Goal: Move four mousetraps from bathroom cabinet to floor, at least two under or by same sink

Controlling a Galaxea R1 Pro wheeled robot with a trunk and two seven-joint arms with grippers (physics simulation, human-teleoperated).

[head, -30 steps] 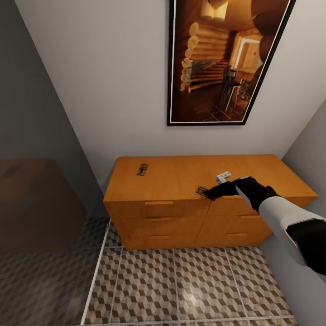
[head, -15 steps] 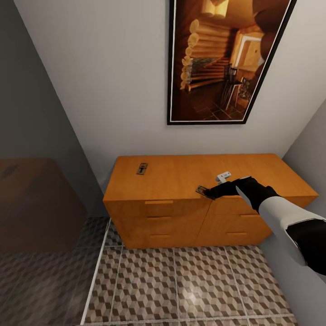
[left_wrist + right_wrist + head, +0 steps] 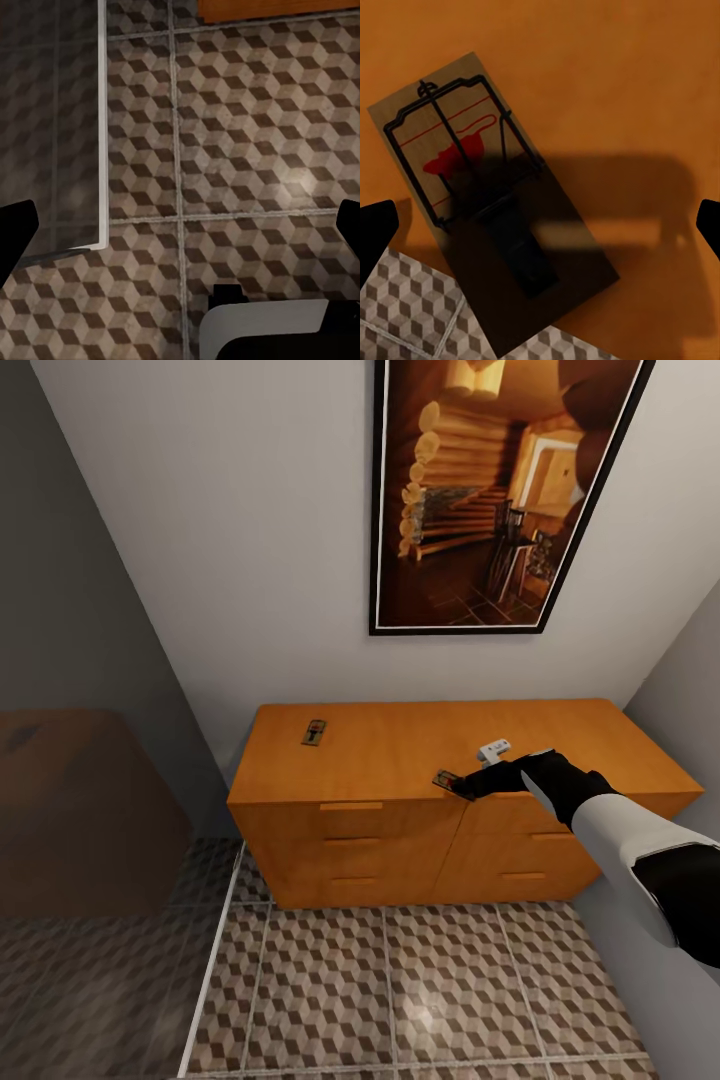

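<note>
The orange-brown cabinet (image 3: 400,760) stands against the wall. One mousetrap (image 3: 316,733) lies on its top at the back left. A second mousetrap (image 3: 446,780) lies at the front edge of the top. In the right wrist view this mousetrap (image 3: 487,202) pokes out over that edge. My right gripper (image 3: 466,788) hovers just above it, open, its fingertips (image 3: 375,232) wide on either side and nothing between them (image 3: 540,225). My left gripper (image 3: 180,232) hangs open over the bathroom floor (image 3: 247,150). The bathroom sink is out of view.
A small pale part of my right wrist shows against the cabinet top behind my right gripper. A framed picture (image 3: 500,490) hangs above. A dark reflection of the cabinet shows in a glass panel (image 3: 101,127) to the left. Cube-patterned floor (image 3: 400,990) lies before the cabinet.
</note>
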